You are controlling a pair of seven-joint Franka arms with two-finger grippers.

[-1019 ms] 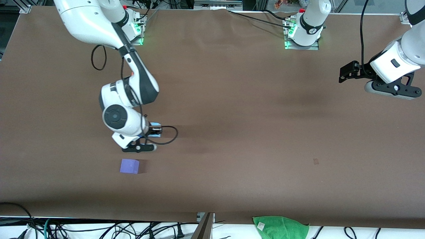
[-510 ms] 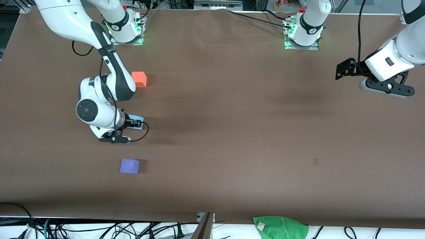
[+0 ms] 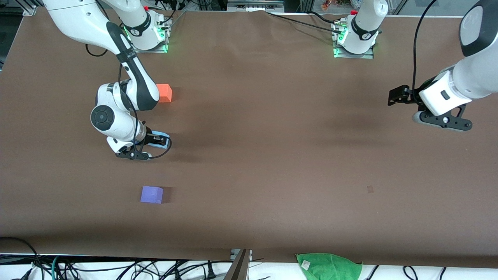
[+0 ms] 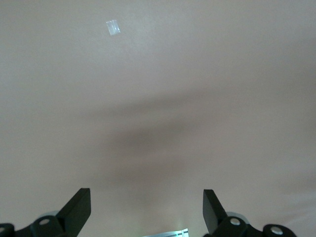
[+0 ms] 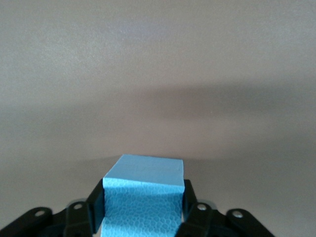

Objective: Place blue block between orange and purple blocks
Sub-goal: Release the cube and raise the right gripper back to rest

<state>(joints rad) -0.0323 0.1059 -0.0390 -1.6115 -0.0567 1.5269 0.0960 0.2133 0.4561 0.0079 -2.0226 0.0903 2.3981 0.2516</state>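
Note:
The blue block [image 3: 162, 136] sits low at the table between the orange block [image 3: 165, 92] and the purple block [image 3: 151, 194], roughly midway along their line. My right gripper [image 3: 157, 140] holds it. In the right wrist view the black fingers [image 5: 98, 197] press against both sides of the blue block [image 5: 143, 202], and I see no gap. The orange block lies farther from the front camera, partly covered by the right arm. The purple block lies nearer. My left gripper [image 3: 397, 96] hangs open and empty over bare table at the left arm's end, its jaws wide [image 4: 146, 193].
A green cloth [image 3: 328, 266] lies at the table's front edge, with cables beside it. A small tape mark [image 3: 370, 189] sits on the brown tabletop [image 3: 272, 155], and it also shows in the left wrist view as a pale tape mark [image 4: 113, 27].
My right arm carried the blue block toward the right arm's end of the table, uncovering the orange block, then settled between the two cubes. The left arm drifted slightly nearer the front camera.

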